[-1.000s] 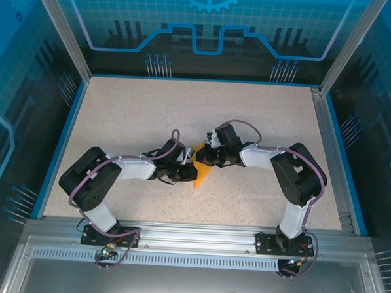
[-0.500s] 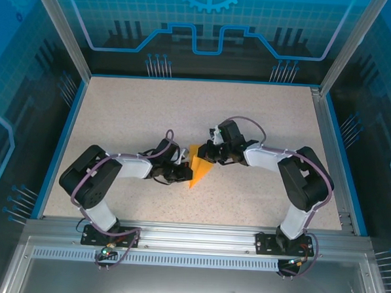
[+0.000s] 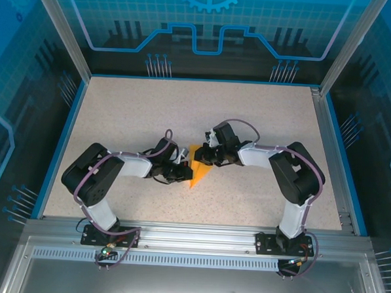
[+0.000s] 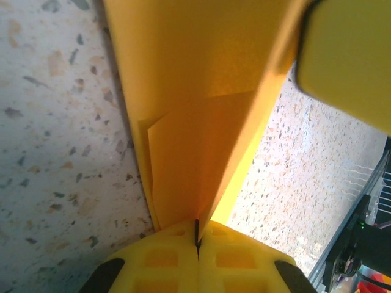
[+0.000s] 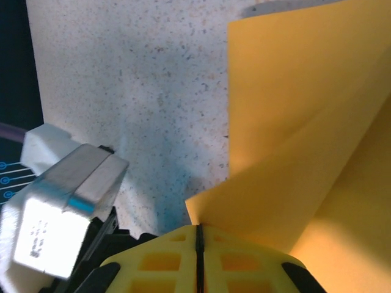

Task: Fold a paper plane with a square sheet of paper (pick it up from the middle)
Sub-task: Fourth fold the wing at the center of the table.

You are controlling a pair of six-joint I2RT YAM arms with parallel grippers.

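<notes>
The sheet of paper (image 3: 201,171), orange-yellow and folded into a pointed, triangular shape, sits at the middle of the top view, between the two arms' ends, its point aimed toward the lower part of the frame. In the left wrist view the sheet of paper (image 4: 195,116) runs down the middle of the frame as a long creased fold with a smaller flap over it, narrowing toward the bottom edge. In the right wrist view the sheet of paper (image 5: 305,122) fills the right half, with a diagonal crease running across it.

The left gripper (image 3: 185,173) meets the paper from the left in the top view. At the bottom of its own view the left gripper (image 4: 197,237) has its yellow pads pressed together, pinching the narrow end of the fold in the seam between them. The right gripper (image 3: 201,158) comes in from the upper right; in its own view the right gripper (image 5: 198,235) also has its pads pressed together, nipping the paper's lower corner. A blurred yellow pad (image 4: 348,61) of the right gripper shows at the upper right of the left wrist view.

Beneath lies the speckled beige tabletop (image 3: 131,117), bordered by blue walls (image 3: 28,79), with an aluminium rail (image 3: 191,235) along the bottom.
</notes>
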